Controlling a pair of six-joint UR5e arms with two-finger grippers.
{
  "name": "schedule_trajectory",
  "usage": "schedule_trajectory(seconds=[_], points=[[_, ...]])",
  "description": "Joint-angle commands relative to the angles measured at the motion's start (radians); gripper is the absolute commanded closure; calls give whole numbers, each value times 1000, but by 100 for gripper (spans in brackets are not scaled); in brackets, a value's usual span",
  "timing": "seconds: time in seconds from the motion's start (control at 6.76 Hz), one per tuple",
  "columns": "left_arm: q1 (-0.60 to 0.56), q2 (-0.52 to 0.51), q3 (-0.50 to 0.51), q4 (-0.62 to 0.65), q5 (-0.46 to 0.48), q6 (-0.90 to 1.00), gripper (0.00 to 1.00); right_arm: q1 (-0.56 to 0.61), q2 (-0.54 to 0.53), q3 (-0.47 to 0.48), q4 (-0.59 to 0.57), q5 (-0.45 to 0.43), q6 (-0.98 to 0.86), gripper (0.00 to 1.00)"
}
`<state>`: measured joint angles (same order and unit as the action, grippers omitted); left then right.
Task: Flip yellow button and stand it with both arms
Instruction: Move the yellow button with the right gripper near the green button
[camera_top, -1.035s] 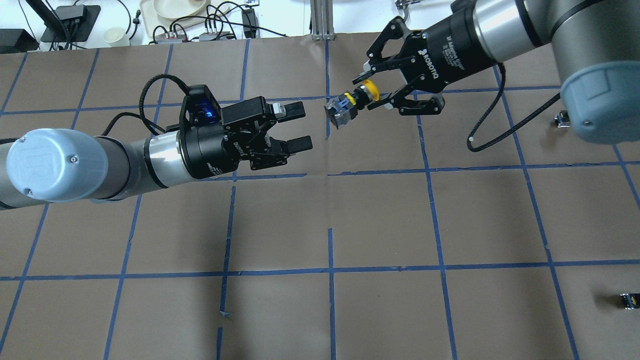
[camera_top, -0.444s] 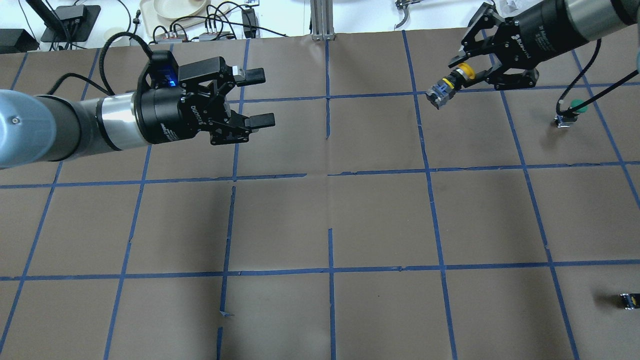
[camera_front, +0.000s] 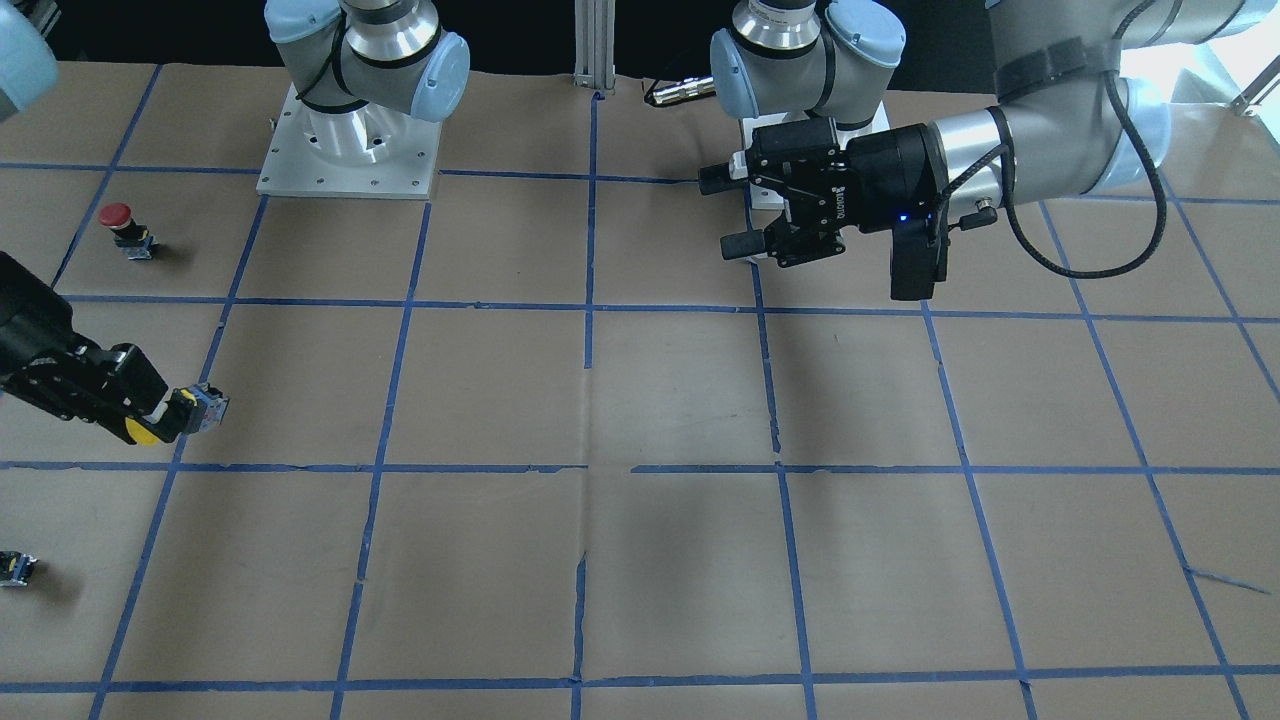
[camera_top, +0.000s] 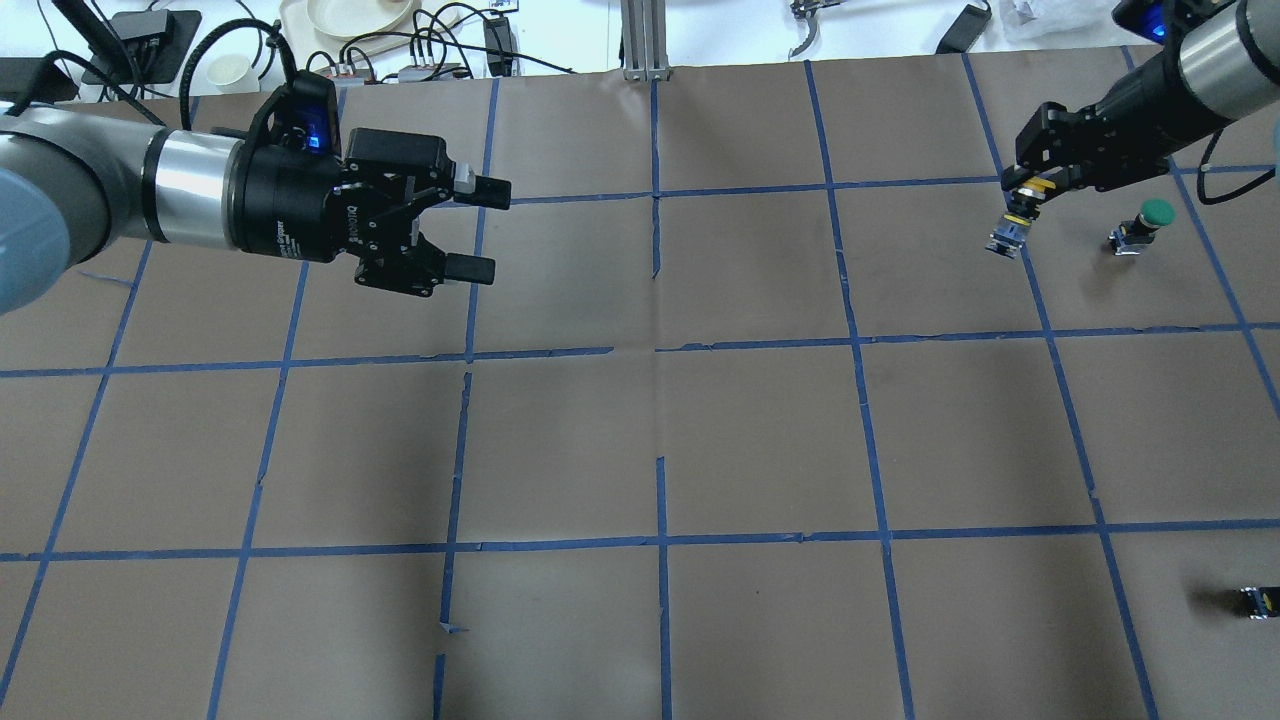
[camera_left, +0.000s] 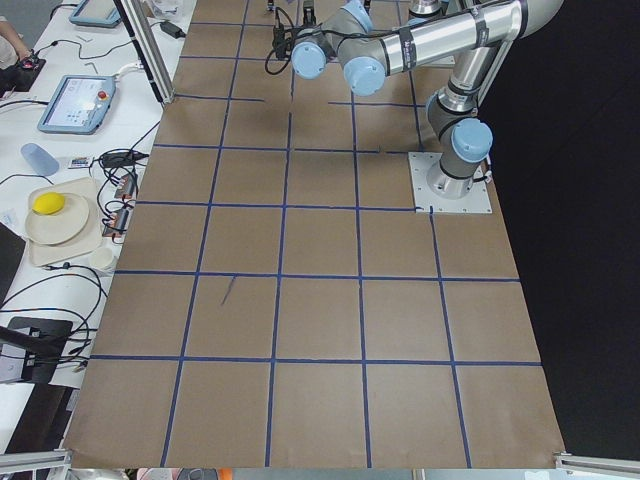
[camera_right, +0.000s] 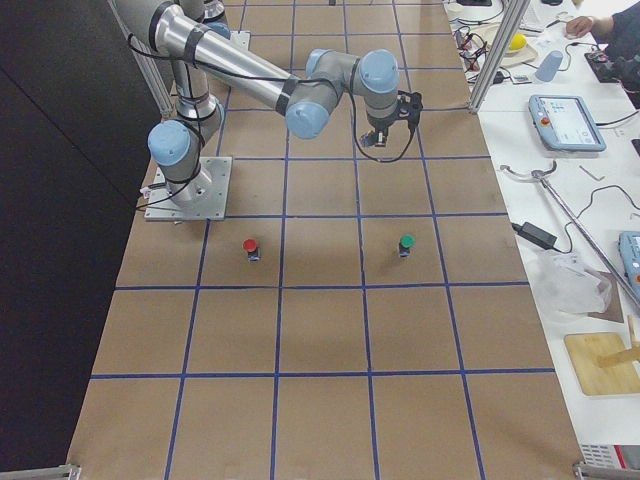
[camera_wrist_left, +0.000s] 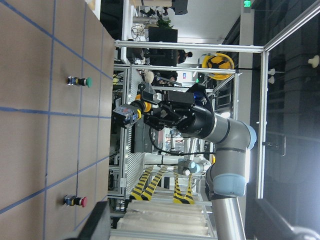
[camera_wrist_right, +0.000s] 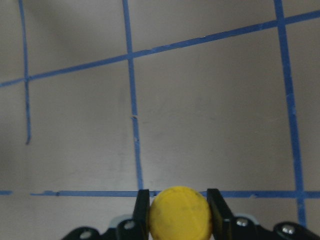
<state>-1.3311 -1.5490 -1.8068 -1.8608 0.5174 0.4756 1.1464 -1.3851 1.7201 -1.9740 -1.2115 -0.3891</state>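
The near table (camera_top: 760, 440) carries only a small dark block (camera_top: 1258, 600) at the lower right edge of the overhead view, and it has not been touched.

Further up, at the upper left, I find the left claw (camera_top: 488, 230) with its jaws spread and nothing between them. A second ago it sat near the frame's centre, pointed at the button. It has since drawn back to the left and away.

At the upper right, the right claw (camera_top: 1030, 185) is clamped on the yellow button (camera_top: 1008, 228). The right wrist view confirms the grip, with a finger (camera_wrist_right: 142, 210) pressed on either side of the cap (camera_wrist_right: 179, 210). A second ago this claw held the button sideways at mid-table, body toward the left claw. It has now carried the button out to the right, and the button hangs cap up and body down, well above the paper. The body has not touched down.

A green button (camera_top: 1150, 215) stands just beyond it to the right, clear of the claw.

My assessment is that the two arms have separated and the meeting at centre is over. The flip looks done, since the cap faces up. What remains is to lower the button onto its base, release it, and confirm that it stands.
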Motion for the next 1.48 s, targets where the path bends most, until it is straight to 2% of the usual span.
schedule_trajectory(seconds=[0.0, 0.3, 0.44, 0.59, 0.74, 0.89, 1.04, 1.18, 1.33], points=[[-5, 0, 35, 144, 252, -164, 0, -138, 32, 103, -171, -37, -483, 90], [-25, -13, 131, 144, 549, -235, 0, -281, 28, 253, -323, -16, -1004, 90], [-78, -11, 179, 146, 745, -256, 0, -318, 24, 301, -362, -11, -1143, 90], [-158, -13, 210, 172, 935, -259, 0, -344, 17, 321, -353, 33, -1242, 91], [-215, -14, 217, 228, 1011, -281, 0, -382, 17, 334, -332, 93, -1361, 91], [-221, -13, 211, 233, 1091, -360, 0, -411, 17, 348, -234, 136, -1457, 91], [-220, -13, 204, 235, 1116, -415, 0, -439, 17, 348, -215, 130, -1493, 91], [-221, -14, 224, 235, 1100, -519, 0, -480, 17, 349, -212, 138, -1526, 91], [-220, -13, 239, 245, 1030, -540, 0, -497, 17, 348, -212, 138, -1616, 92]])
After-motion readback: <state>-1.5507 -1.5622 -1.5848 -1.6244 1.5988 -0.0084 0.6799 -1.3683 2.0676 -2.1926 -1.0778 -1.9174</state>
